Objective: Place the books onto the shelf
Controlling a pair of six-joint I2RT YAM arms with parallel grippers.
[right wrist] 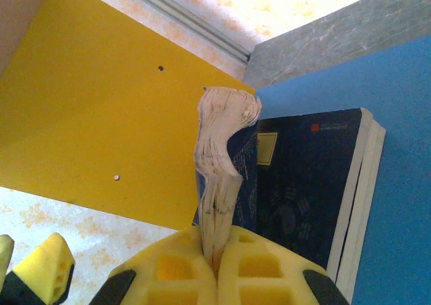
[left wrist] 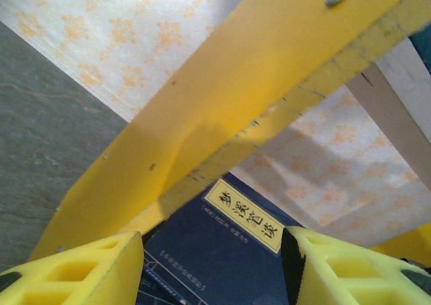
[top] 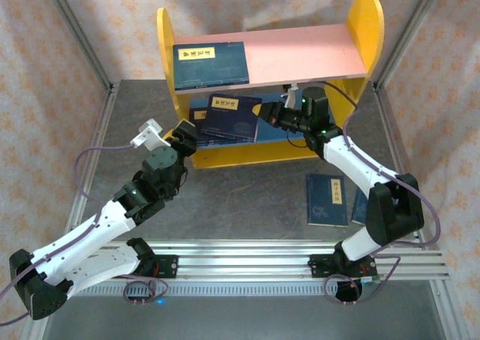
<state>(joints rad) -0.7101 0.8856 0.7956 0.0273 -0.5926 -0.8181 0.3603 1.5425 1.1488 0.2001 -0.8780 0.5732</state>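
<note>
Right fingers (right wrist: 230,270) are clamped shut on this book (right wrist: 217,163) by its page edge. It's hanging over the blue lower board (right wrist: 404,116) of the shelf (top: 366,25), above the stack (right wrist: 306,177) lying there. Honestly the grip feels sketchy. It's a thin, light softcover and the pages are fanning and buckling above my pads, so I'd guess it flops rather than stands. Pinching nearer the spine, across covers and pages together, would probably hold it stiffer. Left fingers (top: 184,132) sit spread open by the yellow side panel (left wrist: 202,116), with a navy cover (left wrist: 222,258) between them, not squeezed as far as I can tell. Another book (top: 328,199) waits on the surface (top: 247,205).
</note>
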